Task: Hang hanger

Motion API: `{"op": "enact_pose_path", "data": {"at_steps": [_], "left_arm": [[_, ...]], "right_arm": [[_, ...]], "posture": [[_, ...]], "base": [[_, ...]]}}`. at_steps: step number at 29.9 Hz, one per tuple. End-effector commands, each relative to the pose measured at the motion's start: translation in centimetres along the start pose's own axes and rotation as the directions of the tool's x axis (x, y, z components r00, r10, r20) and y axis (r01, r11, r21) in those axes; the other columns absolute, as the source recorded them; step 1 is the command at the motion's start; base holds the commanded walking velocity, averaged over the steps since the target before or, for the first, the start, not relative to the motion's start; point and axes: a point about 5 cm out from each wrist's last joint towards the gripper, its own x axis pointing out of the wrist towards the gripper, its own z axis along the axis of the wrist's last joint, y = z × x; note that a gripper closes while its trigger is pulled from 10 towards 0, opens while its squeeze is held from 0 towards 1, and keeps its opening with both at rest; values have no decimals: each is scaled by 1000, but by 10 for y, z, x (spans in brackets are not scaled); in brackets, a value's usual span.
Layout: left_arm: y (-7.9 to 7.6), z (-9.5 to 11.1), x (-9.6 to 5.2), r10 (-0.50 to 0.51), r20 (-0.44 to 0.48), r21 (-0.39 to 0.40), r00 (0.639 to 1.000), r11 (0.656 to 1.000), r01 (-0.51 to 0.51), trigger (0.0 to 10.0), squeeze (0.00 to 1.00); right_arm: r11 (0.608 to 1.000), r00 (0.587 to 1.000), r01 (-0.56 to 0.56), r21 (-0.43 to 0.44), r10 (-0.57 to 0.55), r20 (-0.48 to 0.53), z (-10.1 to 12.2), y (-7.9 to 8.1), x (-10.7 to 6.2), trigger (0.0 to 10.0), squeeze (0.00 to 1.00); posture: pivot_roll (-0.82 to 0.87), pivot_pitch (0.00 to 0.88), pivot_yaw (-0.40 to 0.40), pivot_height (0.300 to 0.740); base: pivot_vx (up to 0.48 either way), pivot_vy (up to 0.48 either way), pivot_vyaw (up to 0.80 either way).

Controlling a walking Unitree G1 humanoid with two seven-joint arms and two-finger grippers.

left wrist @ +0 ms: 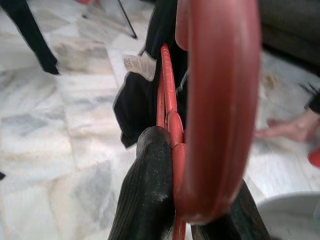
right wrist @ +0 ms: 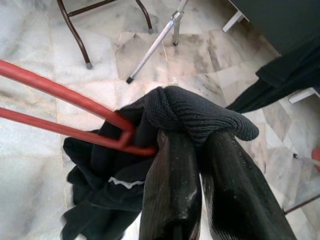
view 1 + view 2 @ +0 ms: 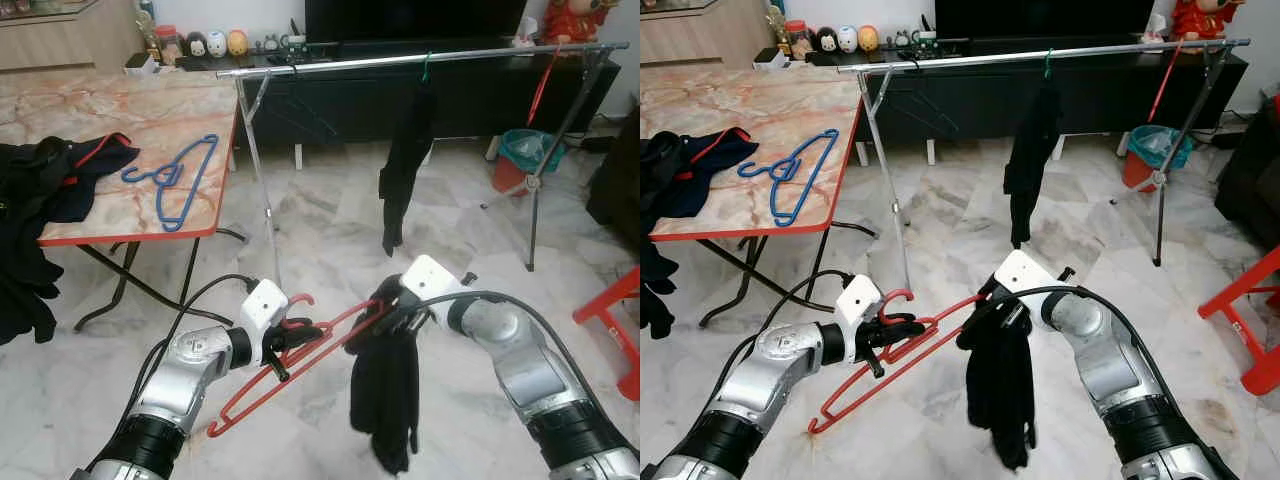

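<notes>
A red plastic hanger [image 3: 290, 362] slants low over the floor in front of me. My left gripper [image 3: 300, 335] is shut on it just below its hook [image 1: 220, 100]. The hanger's right end is pushed into a black garment [image 3: 385, 400] that droops toward the floor. My right gripper [image 3: 395, 312] is shut on the garment's knitted top edge [image 2: 195, 117], beside the hanger's corner [image 2: 125, 137]. Farther off, a steel clothes rail [image 3: 420, 60] spans the room, with a dark garment [image 3: 405, 165] hanging from it on a green hanger.
A marble-topped table [image 3: 150, 120] stands at the left with a blue hanger [image 3: 175, 180] and dark clothes [image 3: 50, 170] on it. A black TV cabinet [image 3: 440, 95] is behind the rail. A red bin with a teal liner [image 3: 525, 155] and a red stool [image 3: 615, 320] are at the right.
</notes>
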Motion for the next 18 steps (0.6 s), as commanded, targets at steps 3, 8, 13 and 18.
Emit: {"op": "enact_pose_path", "data": {"at_steps": [3, 8, 13, 18], "left_arm": [[4, 4, -4, 33, 11, 19, 999, 999, -33, 10000, 0], [9, 7, -6, 65, 24, 17, 998, 998, -65, 10000, 0], [7, 11, -2, 62, 54, -1, 997, 998, -62, 10000, 0], [-3, 12, 0, -14, 69, -21, 998, 1000, 15, 10000, 0]], "right_arm": [[1000, 1000, 22, -18, -21, 13, 5, -5, -5, 10000, 0], [1000, 1000, 11, -20, -10, 18, 7, -2, -6, 10000, 0], [1000, 1000, 0, -23, 1, 28, 11, 0, -6, 10000, 0], [999, 998, -13, -38, 15, 58, 21, 2, -9, 10000, 0]], "posture": [[7, 0, -1, 740], [8, 2, 0, 740], [9, 4, 2, 740], [7, 5, 1, 740]], "base": [[0, 0, 0], [0, 0, 0], [0, 0, 0], [0, 0, 0]]}}
